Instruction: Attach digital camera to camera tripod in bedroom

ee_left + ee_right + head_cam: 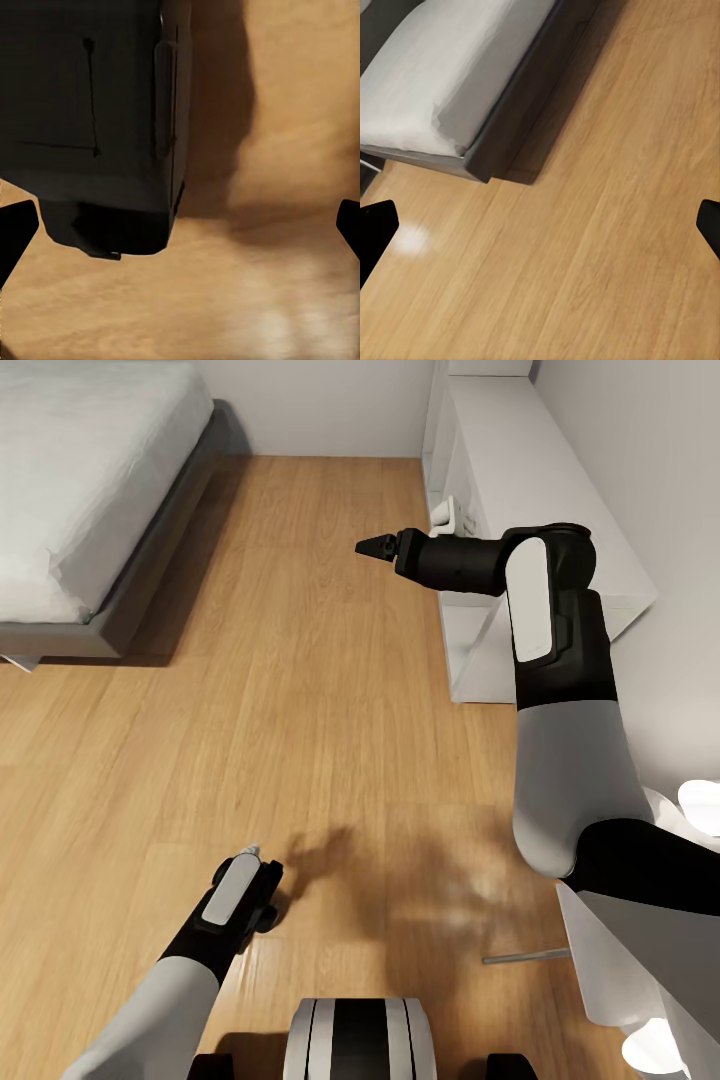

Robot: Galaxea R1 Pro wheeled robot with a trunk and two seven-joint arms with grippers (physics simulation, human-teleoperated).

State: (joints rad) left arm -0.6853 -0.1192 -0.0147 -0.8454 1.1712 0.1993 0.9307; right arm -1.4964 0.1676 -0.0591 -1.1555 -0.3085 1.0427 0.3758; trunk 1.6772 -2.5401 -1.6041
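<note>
Above the plank floor (300, 690) — both arms' fingers (376, 229) spread wide, empty — bed (80, 490) nearby.

- No readable text, label, brand, number or sign appears anywhere: not on the black boxy body (90, 112), the grey bed (90, 480), or the white cube shelves (540, 470).

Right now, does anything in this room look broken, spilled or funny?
Nothing looks broken or spilled. The grey bed sits neat by the wall, the wood floor is clean, and the white shelves stand straight. One thin grey rod pokes out low on the floor by the robot; I cannot tell what it is.
</note>
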